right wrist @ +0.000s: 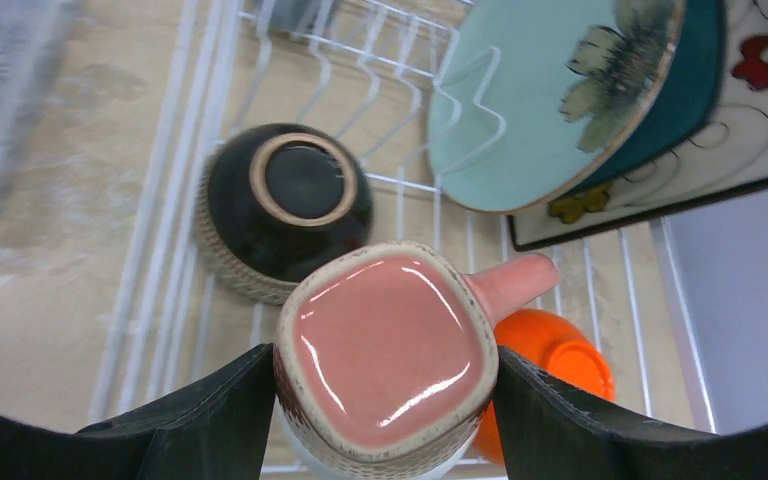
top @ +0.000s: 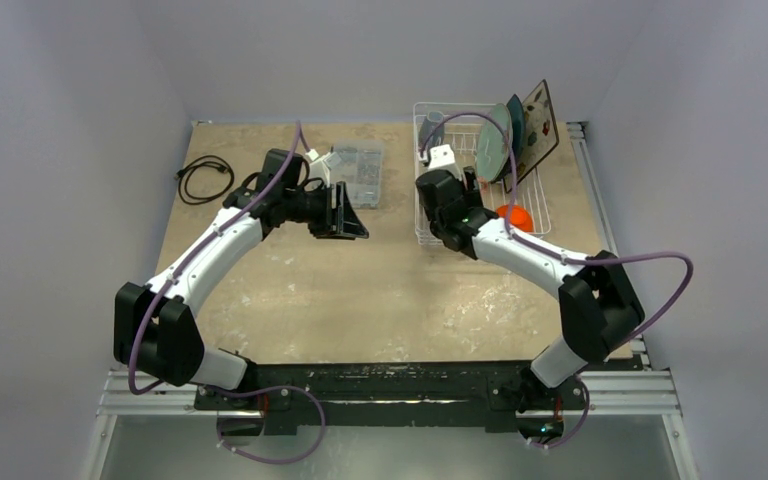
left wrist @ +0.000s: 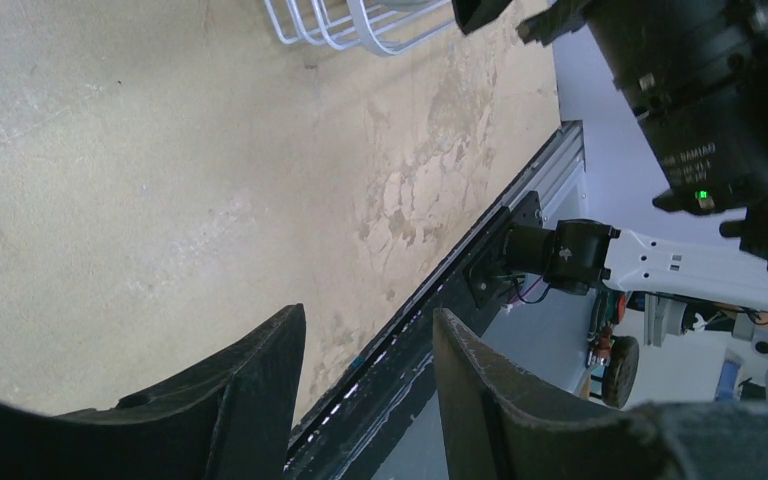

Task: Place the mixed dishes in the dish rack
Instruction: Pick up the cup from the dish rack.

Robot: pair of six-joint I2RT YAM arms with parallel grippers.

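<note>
The white wire dish rack (top: 418,180) stands at the back right. A pale green plate (right wrist: 530,110), a dark teal plate (right wrist: 695,80) and a cream floral plate (right wrist: 750,110) lean on edge in it. A brown bowl (right wrist: 285,205) and an orange bowl (right wrist: 550,360) lie upside down on its wires. My right gripper (right wrist: 385,365) is shut on the upturned salmon-pink mug (right wrist: 390,350), held just above the rack floor over something white. My left gripper (left wrist: 368,325) is open and holds nothing, hovering over the bare table left of the rack.
A clear plastic compartment box (top: 358,170) sits just behind the left gripper (top: 345,212). A coiled black cable (top: 203,178) lies at the back left. The rack's near corner (left wrist: 360,25) and the right arm's base (left wrist: 570,255) show in the left wrist view.
</note>
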